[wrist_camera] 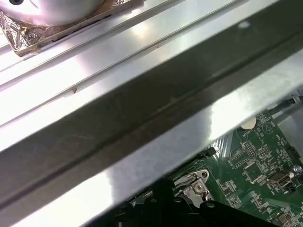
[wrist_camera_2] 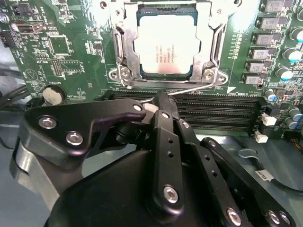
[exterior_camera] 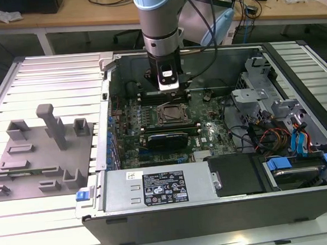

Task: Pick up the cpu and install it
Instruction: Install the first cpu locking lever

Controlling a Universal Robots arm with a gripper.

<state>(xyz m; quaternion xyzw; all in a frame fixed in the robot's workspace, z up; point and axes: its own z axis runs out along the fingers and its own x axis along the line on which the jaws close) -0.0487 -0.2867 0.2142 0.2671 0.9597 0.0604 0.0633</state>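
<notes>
cpu [wrist_camera_2: 164, 47]: seated in the socket frame [wrist_camera_2: 118, 47], just ahead of the jaws, not held.
jaws [wrist_camera_2: 158, 101]: together, tips at the socket's wire lever [wrist_camera_2: 196, 88], over the memory slots [wrist_camera_2: 222, 106].
motherboard [wrist_camera_2: 61, 52]: green, under the jaws.

Wooden benches [exterior_camera: 77, 19] behind a ribbed metal table [exterior_camera: 48, 74].

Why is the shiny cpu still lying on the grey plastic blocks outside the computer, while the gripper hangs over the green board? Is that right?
Not quite. The cpu is not on the grey plastic blocks; the second wrist view shows it seated in the socket's metal frame on the green board. The gripper does hang over that board.
</notes>
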